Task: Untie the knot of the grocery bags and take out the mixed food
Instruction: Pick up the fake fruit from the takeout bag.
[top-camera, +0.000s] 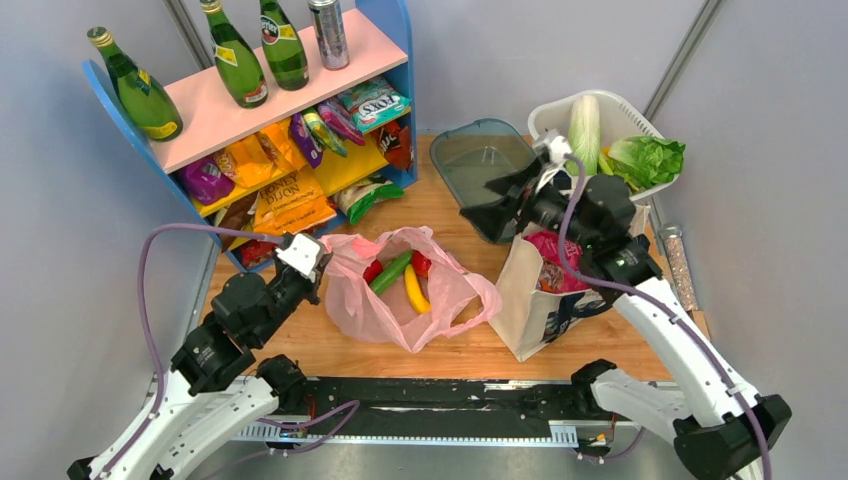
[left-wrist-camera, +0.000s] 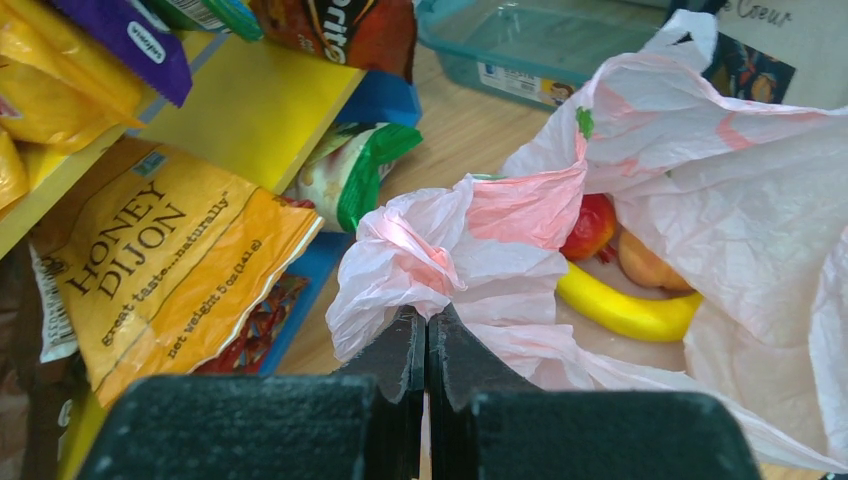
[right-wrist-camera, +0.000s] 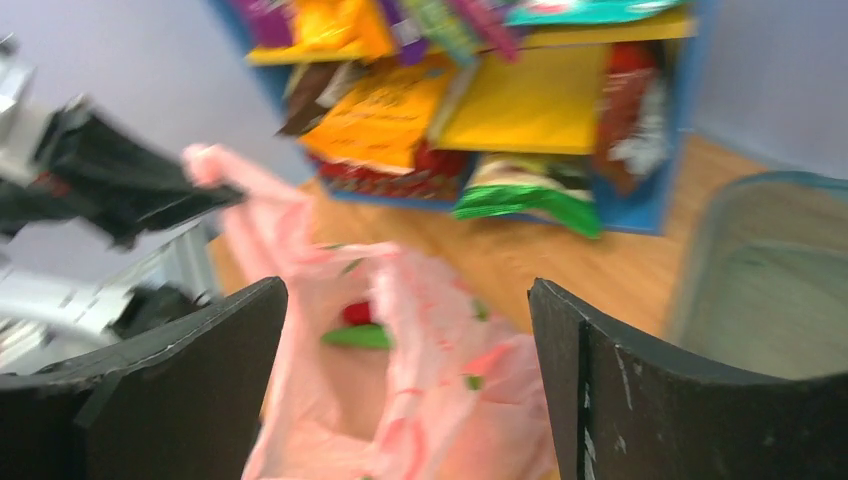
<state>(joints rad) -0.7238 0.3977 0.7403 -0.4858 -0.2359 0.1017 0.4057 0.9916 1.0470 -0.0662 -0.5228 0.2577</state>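
Pinching the crumpled handle (left-wrist-camera: 410, 250) of the pink bag (top-camera: 455, 292) with the left hand (left-wrist-camera: 428, 322), pads pressed together, left of centre. Reaching in from lower right with the right hand (top-camera: 490, 203) spread wide, up-left of the canvas tote (top-camera: 528, 305) holding a magenta packet (top-camera: 553, 248). Inside the open pink bag, mid-counter (top-camera: 460, 350): banana (top-camera: 415, 290), cucumber (top-camera: 390, 272), red pepper (top-camera: 372, 270).

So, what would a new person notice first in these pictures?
Probably the open pink plastic bag at centre, with banana, cucumber and red produce inside. The left gripper is shut on its bunched left edge; the right gripper hangs open by the cream tote.
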